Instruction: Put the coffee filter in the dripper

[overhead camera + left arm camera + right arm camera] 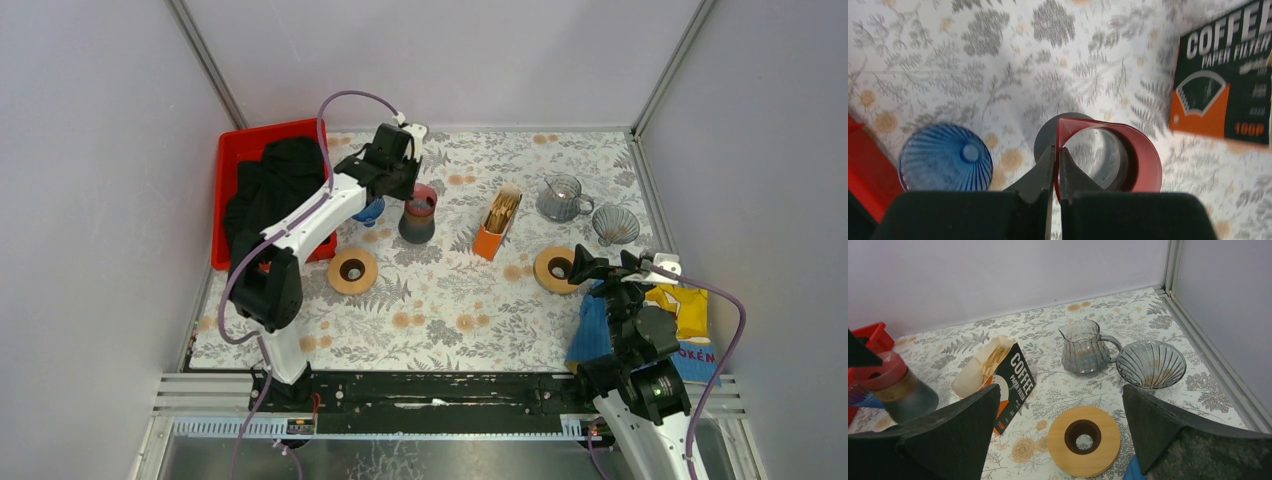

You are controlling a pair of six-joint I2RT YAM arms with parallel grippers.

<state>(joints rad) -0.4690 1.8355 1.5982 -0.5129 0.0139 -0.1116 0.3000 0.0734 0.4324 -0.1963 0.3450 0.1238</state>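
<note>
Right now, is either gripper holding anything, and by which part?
The left gripper pinches the red dripper by the near wall of its rim. The right gripper is open and holds nothing.

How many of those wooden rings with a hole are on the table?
2. One wooden ring lies by the red tray; the other wooden ring lies near the glass jug. None seems hidden.

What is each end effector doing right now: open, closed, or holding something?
Left end effector: closed on the rim of the red dripper.
Right end effector: open, holding nothing.
</note>
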